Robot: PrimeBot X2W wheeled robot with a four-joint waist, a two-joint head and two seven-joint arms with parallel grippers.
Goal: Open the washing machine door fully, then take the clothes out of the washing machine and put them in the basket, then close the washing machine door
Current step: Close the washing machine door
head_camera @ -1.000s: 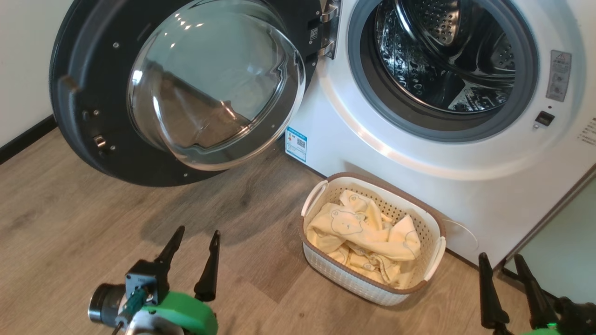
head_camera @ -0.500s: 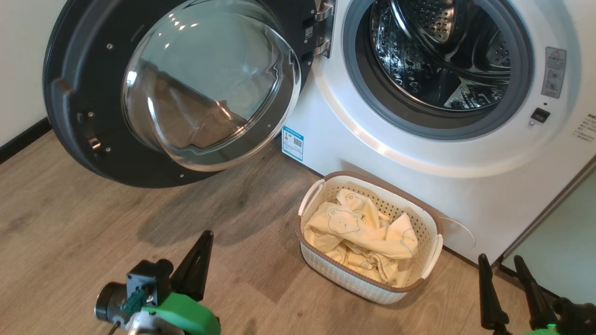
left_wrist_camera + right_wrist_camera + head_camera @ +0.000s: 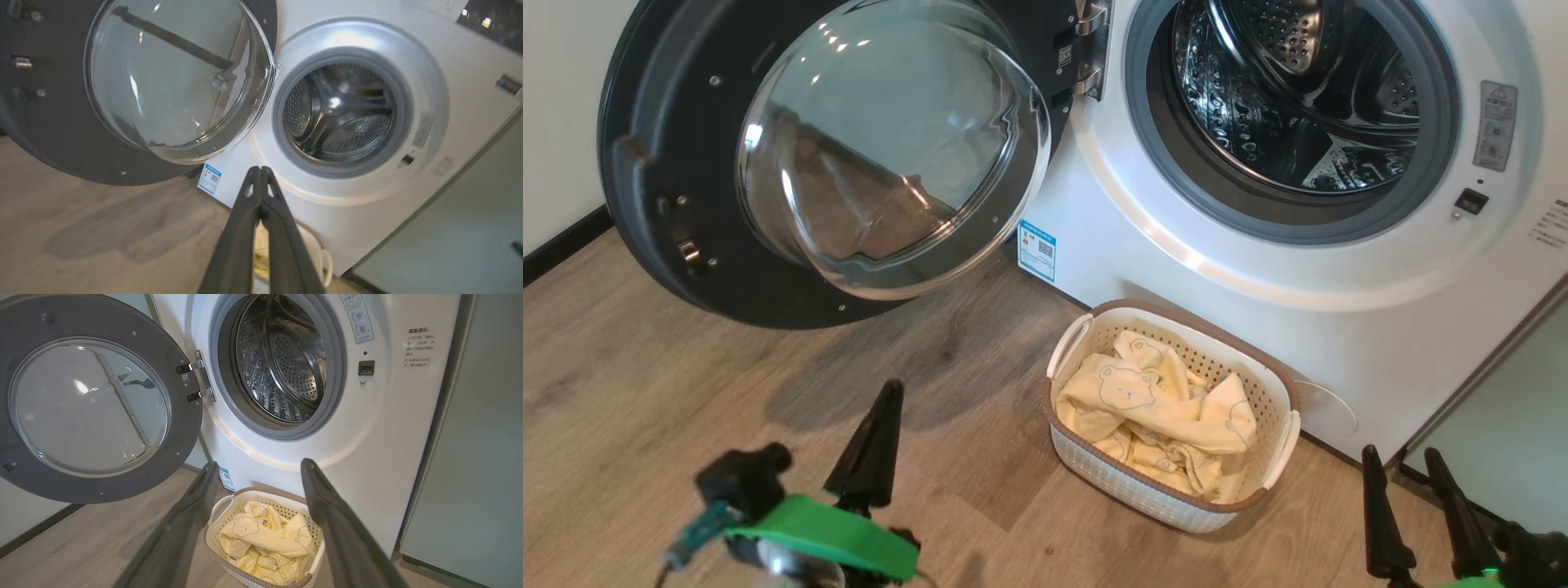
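The washer (image 3: 1258,269) is standing with its drum (image 3: 1298,106) looking empty, and the door (image 3: 662,163) is hanging wide open at its left. The basket (image 3: 1127,482) is sitting on the floor (image 3: 686,392) just before the washer, the clothes (image 3: 1152,408) lying inside. So only the closing, I judge, is remaining. The left gripper (image 3: 260,171) is pinched closed on nothing; the right gripper (image 3: 258,463) is gaping, also empty. The next move is calling for a push on the door's free edge
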